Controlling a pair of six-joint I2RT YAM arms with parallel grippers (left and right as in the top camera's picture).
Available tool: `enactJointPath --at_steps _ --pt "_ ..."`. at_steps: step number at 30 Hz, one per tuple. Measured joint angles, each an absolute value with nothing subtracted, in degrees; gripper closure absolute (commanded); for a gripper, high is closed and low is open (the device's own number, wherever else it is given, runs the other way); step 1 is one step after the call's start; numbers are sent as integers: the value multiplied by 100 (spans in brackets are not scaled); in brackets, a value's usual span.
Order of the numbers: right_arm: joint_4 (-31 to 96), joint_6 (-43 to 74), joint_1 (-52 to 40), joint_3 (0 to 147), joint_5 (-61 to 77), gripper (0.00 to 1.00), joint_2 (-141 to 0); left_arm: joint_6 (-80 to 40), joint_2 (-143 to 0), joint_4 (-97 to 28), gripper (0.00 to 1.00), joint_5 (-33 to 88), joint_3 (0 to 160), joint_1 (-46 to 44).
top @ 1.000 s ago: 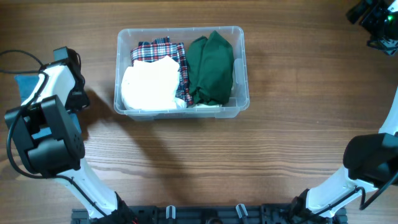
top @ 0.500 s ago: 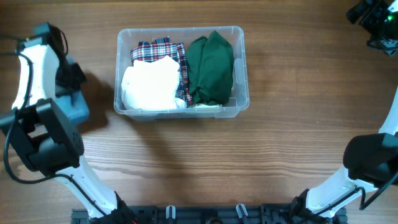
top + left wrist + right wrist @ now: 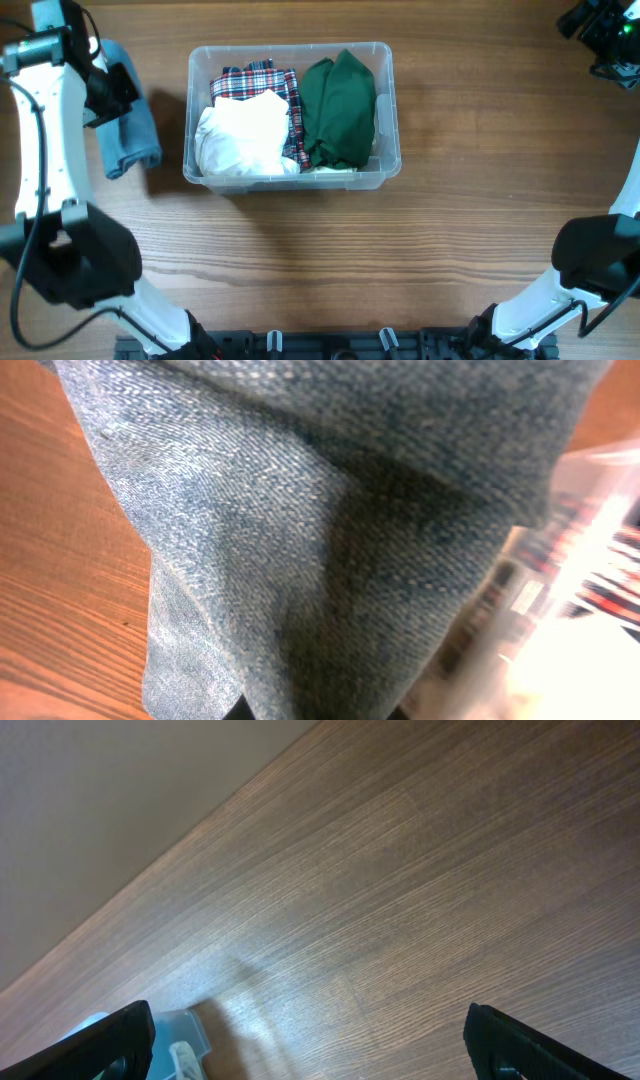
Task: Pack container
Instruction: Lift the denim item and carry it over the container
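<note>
Denim dangling from the clenched left gripper may catch the container rim and unfold, right gripper gaping empty.

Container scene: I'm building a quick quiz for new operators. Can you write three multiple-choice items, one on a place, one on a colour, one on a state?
1. Relative to the container, the denim cloth is:
A) inside it
B) outside, on the left arm's side
C) outside, on the right arm's side

2. The cloth at the container's right-arm end is:
A) yellow
B) red
C) green

3. The right gripper has its fingers:
A) open, holding nothing
B) shut on a cloth
C) shut on the rim

Answers:
1 B: the left gripper holds it beside the container's wall.
2 C: the green cloth lies there, next to the plaid cloth.
3 A: the right wrist view shows them wide apart over bare table.
</note>
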State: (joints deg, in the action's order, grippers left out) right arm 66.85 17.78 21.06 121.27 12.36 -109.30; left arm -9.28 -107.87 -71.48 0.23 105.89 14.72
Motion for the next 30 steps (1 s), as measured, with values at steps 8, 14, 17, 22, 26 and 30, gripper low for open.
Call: enactJointPath --at_steps 8,14,17,22,26,30 --pt "6685 1778 2106 12127 1236 0 -10930 -928 -9644 -6904 96 268 10593 1472" --pt "6685 1778 2106 12127 1236 0 -10930 -930 -9325 -6807 96 928 10597 1413" --pt "6685 1778 2106 12127 1236 0 -10930 -930 -9321 -6746 96 1061 10597 1061" --pt "6685 1778 2106 12127 1234 0 -10930 -930 -9321 -6484 96 1144 10597 -80" --pt "6685 1778 2106 12127 1236 0 -10930 -932 -9321 -6372 96 1151 10600 -847" --pt "6685 1778 2106 12127 1236 0 -10930 -976 -9321 -6322 96 1035 10597 -1557"
